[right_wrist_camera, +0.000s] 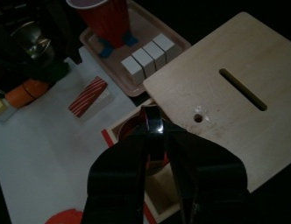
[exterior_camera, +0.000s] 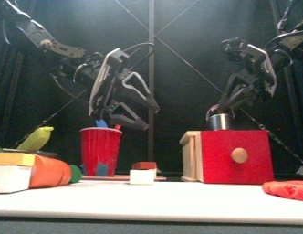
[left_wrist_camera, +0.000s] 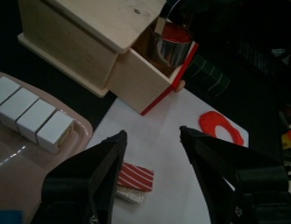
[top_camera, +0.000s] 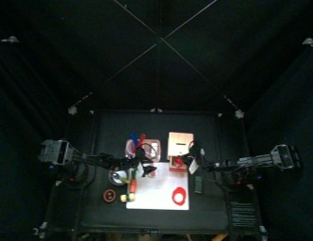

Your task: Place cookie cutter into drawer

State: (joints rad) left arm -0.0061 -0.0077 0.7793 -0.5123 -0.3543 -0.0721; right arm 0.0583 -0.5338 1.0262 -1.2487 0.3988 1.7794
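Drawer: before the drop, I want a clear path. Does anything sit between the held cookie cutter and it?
Nothing visible. The right hand holds the cookie cutter above the pulled-out drawer, over its open compartment.

Dim black surroundings, lit table centre; wrist views soft, slightly blurred.

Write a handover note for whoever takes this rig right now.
Right gripper: shut on the small dark-red, metal-sided cookie cutter, held over the open drawer.
Left gripper: open, empty, resting above the white mat.
Drawer: red-fronted, pulled out of the tan wooden box.
Done: drawer open, cutter picked up and brought to it.
Left: lower, release the cutter inside, and withdraw.
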